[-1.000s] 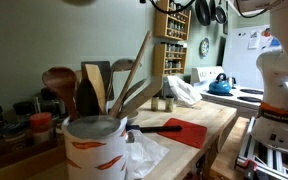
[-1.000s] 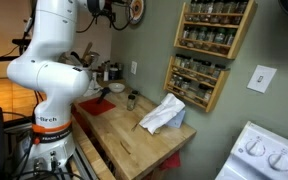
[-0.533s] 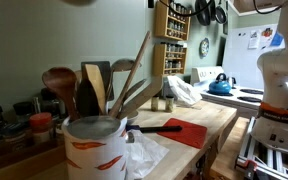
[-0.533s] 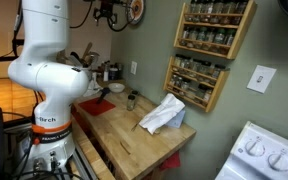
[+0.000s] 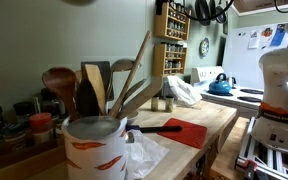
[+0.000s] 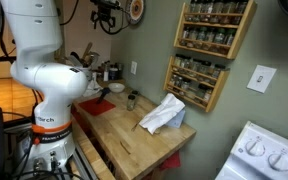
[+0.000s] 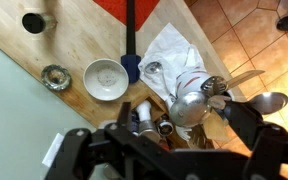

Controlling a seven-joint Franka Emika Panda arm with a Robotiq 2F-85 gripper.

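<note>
The gripper [image 7: 162, 128] hangs high over the utensil crock [image 7: 189, 88], its fingers spread wide with nothing between them. In an exterior view the gripper [image 6: 106, 16] sits near the wall, well above the tabletop [image 6: 124, 130]. The crock stands at the wall end of the tabletop, just beside a white bowl [image 7: 106, 78] and touching a crumpled cloth [image 7: 174, 48]. A red mat [image 5: 189, 132] lies further along.

My judgement is that hovering well here means holding the wrist square over the crock and staying clear of the handles. The spoons and ladles [image 7: 199, 100] splay outward at different angles (one long handle leans far out), so any lowering calls for a straight, slow line rather than a sideways sweep. The wide spread of the fingers suits the crowded bundle. The spice bottles are the nearest things to be knocked.

Compared with a second ago, the arm's upper link has swung toward the picture's left edge in an exterior view, while the gripper has kept nearly the same high spot. The crock, bowl, cloth and mat have not moved.
</note>
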